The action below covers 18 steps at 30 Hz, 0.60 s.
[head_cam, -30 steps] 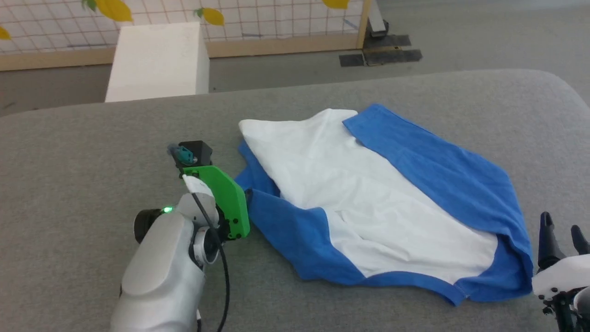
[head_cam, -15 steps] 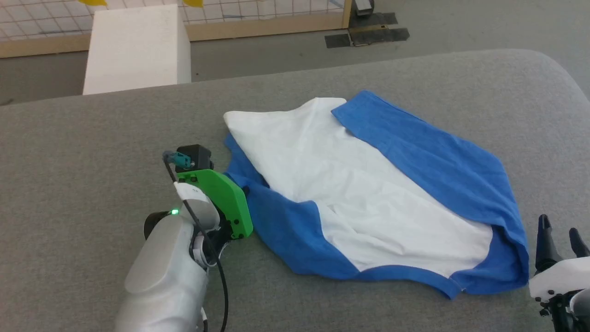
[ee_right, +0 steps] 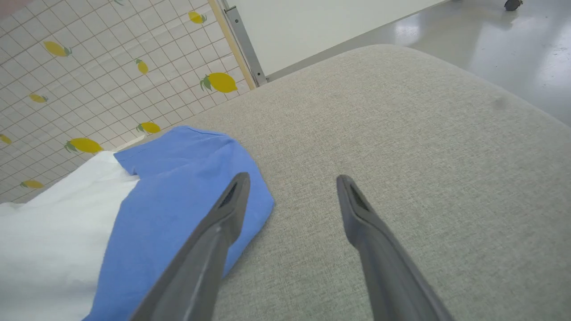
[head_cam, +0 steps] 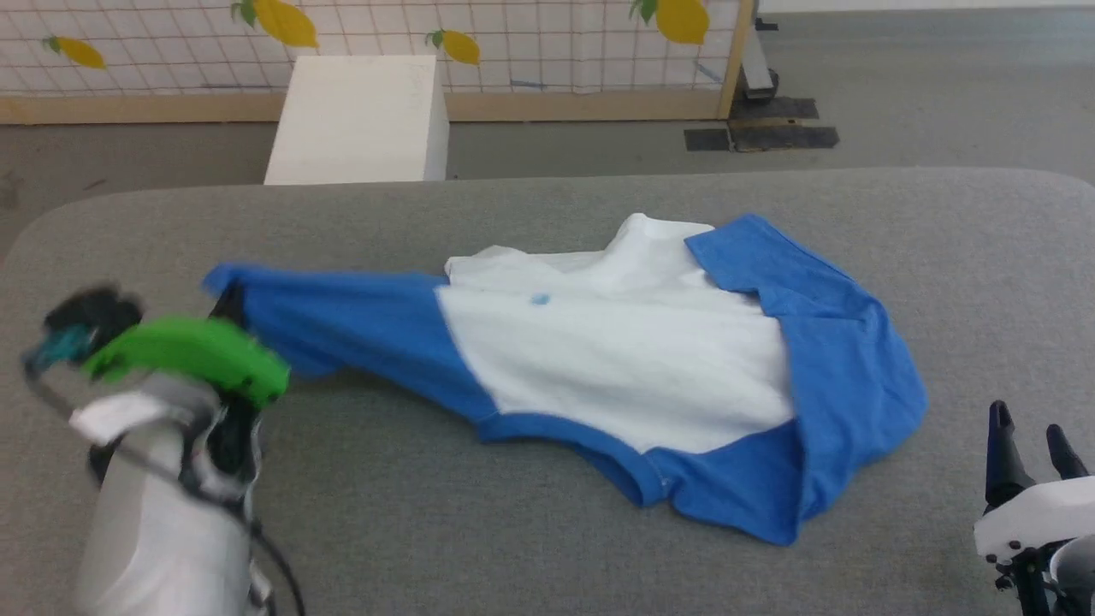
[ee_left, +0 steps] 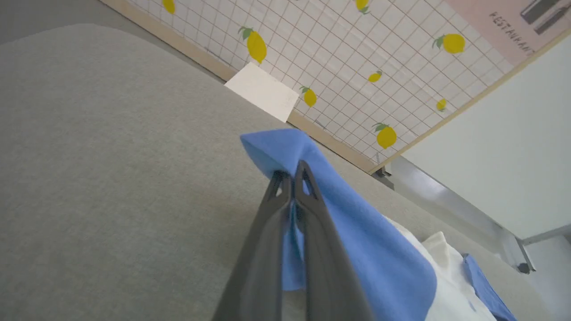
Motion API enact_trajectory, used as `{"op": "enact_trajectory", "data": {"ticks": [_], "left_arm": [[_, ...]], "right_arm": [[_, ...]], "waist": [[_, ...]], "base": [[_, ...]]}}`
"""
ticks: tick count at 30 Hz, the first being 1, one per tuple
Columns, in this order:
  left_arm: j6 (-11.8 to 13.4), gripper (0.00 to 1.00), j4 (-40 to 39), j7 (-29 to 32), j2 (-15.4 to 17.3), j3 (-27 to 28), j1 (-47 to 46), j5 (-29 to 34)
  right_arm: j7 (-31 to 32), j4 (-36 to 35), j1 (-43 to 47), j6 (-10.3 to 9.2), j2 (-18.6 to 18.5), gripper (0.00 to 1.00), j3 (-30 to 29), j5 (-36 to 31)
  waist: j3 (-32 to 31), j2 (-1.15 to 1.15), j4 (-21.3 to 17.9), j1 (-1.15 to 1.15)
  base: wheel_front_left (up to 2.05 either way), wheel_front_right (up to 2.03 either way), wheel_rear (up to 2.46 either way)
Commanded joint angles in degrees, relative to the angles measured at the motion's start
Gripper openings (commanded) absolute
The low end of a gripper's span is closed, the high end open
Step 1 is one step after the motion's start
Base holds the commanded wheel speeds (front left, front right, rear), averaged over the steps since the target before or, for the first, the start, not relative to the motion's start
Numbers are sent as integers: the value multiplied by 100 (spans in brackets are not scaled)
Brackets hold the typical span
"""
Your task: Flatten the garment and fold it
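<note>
White soft T-shirt with royal-blue sleeves [head_cam: 624,359], rumpled.
Left gripper [ee_left: 292,171] pinches a sleeve; right gripper [ee_right: 293,178] gapes, empty.

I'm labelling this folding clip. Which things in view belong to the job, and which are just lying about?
Job: garment, its blue part pinched by the left gripper; right gripper, open beside it; grey table.
Lying about: white box; lemon-print grid panel.

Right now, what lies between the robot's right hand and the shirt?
Nothing but bare grey table covering: in the head view, a strip of it separates the open right hand from the blue edge of the shirt.
</note>
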Motion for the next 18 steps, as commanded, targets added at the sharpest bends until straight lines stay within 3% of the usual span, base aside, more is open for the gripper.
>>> {"op": "enact_trajectory", "data": {"ticks": [1,6,9,10,11,14,18], "left_arm": [[135,0,-113,-39,64,142,379,-65],[675,0,-562,-49,87,795,1568,-315],[865,0,-677,-75,1,1062,1982,-463],[901,56,-747,-51,-29,1065,2085,-468],[894,100,-851,-50,-68,1063,2132,-493],[786,100,-1182,-141,-40,976,2163,-415],[472,100,-1759,-938,327,663,2168,324]], "right_arm": [[4,-7,83,-9,0,100,26,-12],[2,36,107,-9,0,100,155,31],[-7,68,118,-9,0,100,232,52],[-10,83,127,-9,0,100,251,60],[-11,99,138,-9,0,100,268,69],[-19,136,147,-9,0,100,323,87],[57,130,68,-9,0,100,532,76]], "waist": [[-156,0,197,0],[-173,0,295,0],[-179,0,323,0],[-185,0,334,0],[-187,0,351,0],[-206,0,377,0],[-215,0,374,0]], "base": [[0,0,0],[0,0,0],[0,0,0],[0,0,0],[0,0,0],[0,0,0],[0,0,0]]}}
